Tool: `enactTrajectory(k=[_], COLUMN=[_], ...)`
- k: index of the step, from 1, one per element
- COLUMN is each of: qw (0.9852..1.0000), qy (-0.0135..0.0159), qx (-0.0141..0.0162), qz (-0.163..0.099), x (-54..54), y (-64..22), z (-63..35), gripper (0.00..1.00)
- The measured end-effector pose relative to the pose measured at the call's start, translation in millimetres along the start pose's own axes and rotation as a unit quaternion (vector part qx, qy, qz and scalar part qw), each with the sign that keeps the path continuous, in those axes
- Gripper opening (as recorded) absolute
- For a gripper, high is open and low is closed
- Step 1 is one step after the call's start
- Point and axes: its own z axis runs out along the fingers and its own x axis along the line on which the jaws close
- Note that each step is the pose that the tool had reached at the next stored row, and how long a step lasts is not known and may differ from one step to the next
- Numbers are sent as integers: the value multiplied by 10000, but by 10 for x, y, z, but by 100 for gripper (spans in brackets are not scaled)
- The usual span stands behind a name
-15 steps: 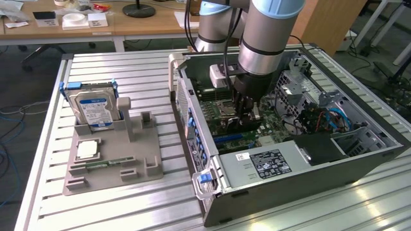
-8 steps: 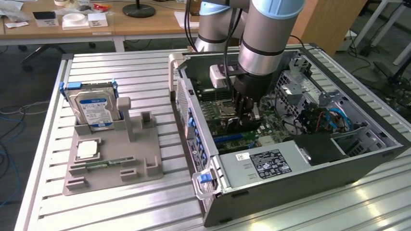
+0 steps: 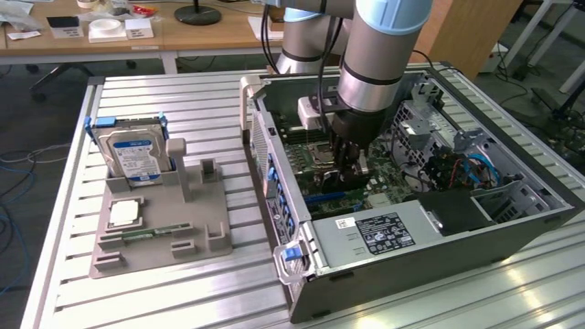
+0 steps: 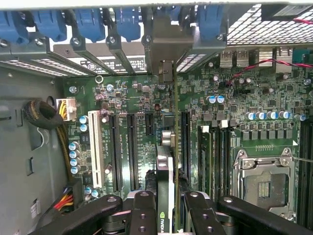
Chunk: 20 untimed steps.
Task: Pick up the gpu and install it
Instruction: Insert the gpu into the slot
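In the wrist view the gpu is seen edge-on, a thin green card with a black cooler. It stands upright between my fingers, and my gripper is shut on it. The card hangs over the long black slots of the motherboard, and its silver bracket reaches the case's rear slot openings. Whether its edge sits in a slot I cannot tell. In the exterior view my gripper is deep inside the open computer case, low over the motherboard.
Blue slot latches line the case's rear wall, and a CPU socket lies beside the card. Cables and a power supply crowd the case. Outside, a grey holder carries a hard drive and a memory stick.
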Motion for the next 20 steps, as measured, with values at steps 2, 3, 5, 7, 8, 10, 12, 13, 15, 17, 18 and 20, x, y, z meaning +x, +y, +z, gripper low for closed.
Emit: enactTrajectory(k=[2, 3, 5, 7, 8, 10, 12, 13, 15, 17, 18, 20], qw=[10000, 10000, 10000, 10000, 10000, 10000, 10000, 10000, 10000, 10000, 10000, 10000], qy=[1, -1, 0, 1, 0, 0, 0, 1, 0, 0, 1, 1], qx=[0, 0, 0, 0, 0, 0, 0, 0, 0, 0, 0, 0], qz=[0, 0, 0, 0, 0, 0, 0, 0, 1, 0, 0, 0], x=[0, 0, 1, 1, 1, 1, 2, 2, 2, 2, 3, 3], y=[0, 0, 1, 1, 1, 2, 2, 2, 4, 9, 9, 9], z=[4, 11, 28, 37, 41, 56, 68, 68, 69, 71, 72, 75], gripper=[27, 27, 27, 27, 27, 27, 27, 27, 27, 27, 27, 27])
